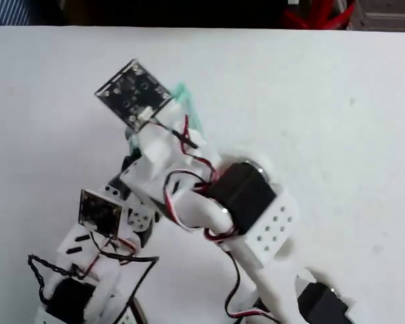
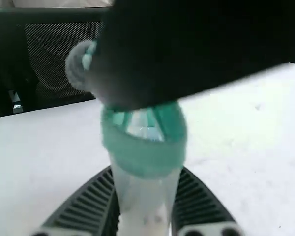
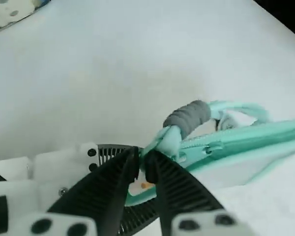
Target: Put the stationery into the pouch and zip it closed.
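Two grips on the mint pouch [image 3: 246, 142], on the white table [image 3: 113, 73]: my left gripper [image 2: 145, 177] clamps one end, my right gripper [image 3: 142, 157] pinches its zipper end. Zipping, I judge; next needs a straight pull.

Two white arms crowded on white table [image 1: 337, 101], mint-green pouch [image 1: 186, 100] edge peeking beside camera board [image 1: 133, 92]

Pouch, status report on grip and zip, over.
Left fingers shut on pouch end. Right fingers pinched on its zipper edge beside grey loop. How far zipped, cannot tell. Arms overlap above it in high view.
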`<action>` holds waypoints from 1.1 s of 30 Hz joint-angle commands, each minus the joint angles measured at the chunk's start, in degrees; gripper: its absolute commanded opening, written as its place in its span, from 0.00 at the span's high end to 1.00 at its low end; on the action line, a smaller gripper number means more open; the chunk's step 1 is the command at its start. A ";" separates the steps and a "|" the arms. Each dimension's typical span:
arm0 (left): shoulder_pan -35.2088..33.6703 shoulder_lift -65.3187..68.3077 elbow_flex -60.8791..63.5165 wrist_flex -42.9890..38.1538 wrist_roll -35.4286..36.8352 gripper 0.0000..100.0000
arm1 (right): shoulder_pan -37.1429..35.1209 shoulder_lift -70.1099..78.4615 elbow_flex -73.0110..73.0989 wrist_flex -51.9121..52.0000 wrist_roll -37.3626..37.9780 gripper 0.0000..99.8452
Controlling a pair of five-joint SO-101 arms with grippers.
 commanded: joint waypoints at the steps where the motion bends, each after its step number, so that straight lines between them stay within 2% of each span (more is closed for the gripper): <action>1: 0.13 0.22 -0.88 -1.85 -0.88 0.98 | 1.80 -3.65 -1.76 0.31 0.26 0.98; 6: 0.04 0.13 -1.14 -1.76 -4.04 0.98 | 2.95 -5.32 -1.76 -1.01 0.62 0.98; 13: 0.22 0.13 -5.36 0.79 -4.48 0.98 | 7.08 -4.26 -1.49 -1.63 0.26 0.98; 20: 0.57 0.48 -4.40 -1.76 -4.48 0.98 | -5.93 -4.79 -1.76 1.36 0.70 0.98; 27: 0.40 0.48 -4.40 -1.41 -4.48 0.98 | -7.08 -4.35 -3.08 1.19 2.64 0.98; 30: 0.13 0.40 -4.40 -1.32 -4.48 0.98 | -0.48 -6.37 -9.67 1.54 9.41 0.95; 33: 0.57 0.40 -4.66 -0.35 -4.48 0.98 | 10.07 -6.46 -15.12 1.54 16.09 0.80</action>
